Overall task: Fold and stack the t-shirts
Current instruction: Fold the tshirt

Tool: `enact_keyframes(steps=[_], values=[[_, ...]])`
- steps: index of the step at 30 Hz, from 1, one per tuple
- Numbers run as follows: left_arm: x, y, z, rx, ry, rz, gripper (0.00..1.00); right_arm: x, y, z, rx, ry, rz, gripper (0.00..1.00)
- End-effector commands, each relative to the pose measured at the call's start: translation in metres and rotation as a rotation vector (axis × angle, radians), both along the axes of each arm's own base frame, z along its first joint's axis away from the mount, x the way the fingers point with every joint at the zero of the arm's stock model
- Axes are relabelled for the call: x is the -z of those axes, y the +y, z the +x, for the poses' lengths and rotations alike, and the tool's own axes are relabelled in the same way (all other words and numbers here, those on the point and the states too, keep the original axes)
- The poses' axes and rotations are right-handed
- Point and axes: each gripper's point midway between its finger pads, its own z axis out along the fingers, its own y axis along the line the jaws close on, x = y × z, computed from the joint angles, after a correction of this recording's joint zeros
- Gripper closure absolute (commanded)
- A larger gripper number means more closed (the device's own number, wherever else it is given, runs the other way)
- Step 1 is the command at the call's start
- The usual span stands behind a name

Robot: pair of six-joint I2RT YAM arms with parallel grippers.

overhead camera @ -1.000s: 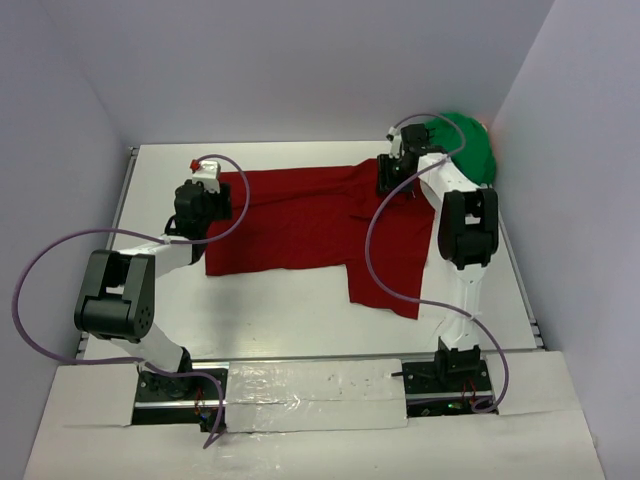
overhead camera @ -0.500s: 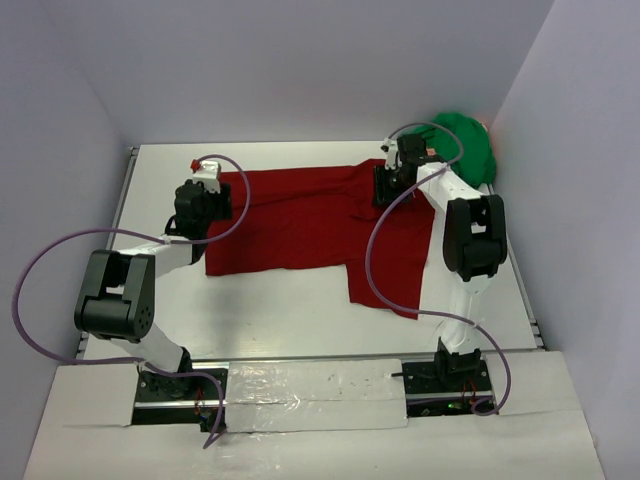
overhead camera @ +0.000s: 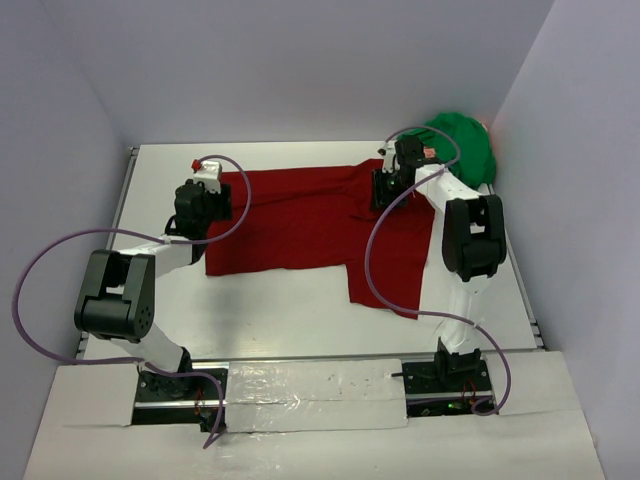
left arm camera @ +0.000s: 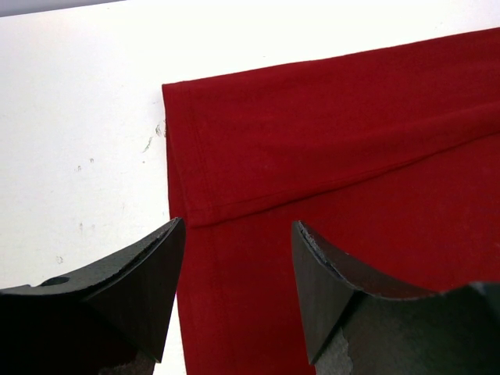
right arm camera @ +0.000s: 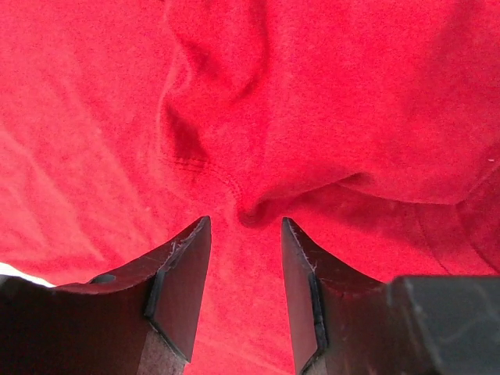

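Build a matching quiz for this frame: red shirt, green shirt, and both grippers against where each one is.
Things:
1. dark red t-shirt
2. green t-shirt
3. left gripper
4. right gripper

Places:
A. open over a raised wrinkle in red cloth
B. bunched in the far right corner
C. open over a hemmed edge beside bare table
D. spread out between the two arms

Pairs: 1-D, 2-B, 3-C, 4-A

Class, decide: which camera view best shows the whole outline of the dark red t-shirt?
Top external: the dark red t-shirt lies spread on the table, its outline nearly all visible. Left wrist shows only a hemmed corner; right wrist only a bunched fold.
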Motion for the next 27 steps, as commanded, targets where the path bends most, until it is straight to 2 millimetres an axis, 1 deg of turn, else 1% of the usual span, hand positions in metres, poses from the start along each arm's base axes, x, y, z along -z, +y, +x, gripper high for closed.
enact_keyframes(steps=[1,7,10,13,14,16,17,18,21,24,25,26,27], values=[[-0.019,-0.006,0.007,0.023,-0.050,0.001,0.34,-0.009,0.013,0.004,-0.011,-0.024,0.039,0.52],[-0.019,-0.006,0.007,0.025,-0.052,0.000,0.34,0.004,0.017,0.007,-0.014,-0.002,0.028,0.54],[-0.019,-0.006,0.007,0.024,-0.053,0.002,0.34,0.011,0.017,0.009,-0.006,0.012,0.025,0.58],[-0.020,-0.006,0.006,0.024,-0.055,0.001,0.34,0.015,0.017,0.010,-0.005,0.015,0.019,0.66],[-0.019,-0.006,0.006,0.024,-0.053,0.002,0.34,0.015,0.018,0.012,-0.011,0.010,0.018,0.75],[-0.020,-0.005,0.007,0.023,-0.055,0.003,0.34,0.016,0.016,0.013,-0.009,0.008,0.009,0.86],[-0.019,-0.006,0.007,0.024,-0.054,0.003,0.35,0.017,0.014,0.015,-0.005,0.002,-0.004,0.95],[-0.020,-0.006,0.007,0.024,-0.055,0.003,0.35,0.017,0.013,0.017,-0.003,-0.004,-0.011,0.99],[-0.020,-0.006,0.007,0.025,-0.055,0.001,0.35,0.014,0.009,0.024,0.005,-0.029,-0.039,1.00],[-0.019,-0.006,0.007,0.025,-0.053,0.000,0.35,0.005,0.004,0.035,0.019,-0.069,-0.074,1.00],[-0.020,-0.006,0.007,0.025,-0.055,0.001,0.35,0.000,0.004,0.038,0.025,-0.082,-0.081,1.00],[-0.019,-0.006,0.007,0.027,-0.053,0.001,0.35,-0.010,0.003,0.045,0.028,-0.112,-0.087,1.00],[-0.020,-0.006,0.007,0.026,-0.055,-0.001,0.35,-0.013,0.001,0.049,0.014,-0.132,-0.112,1.00]])
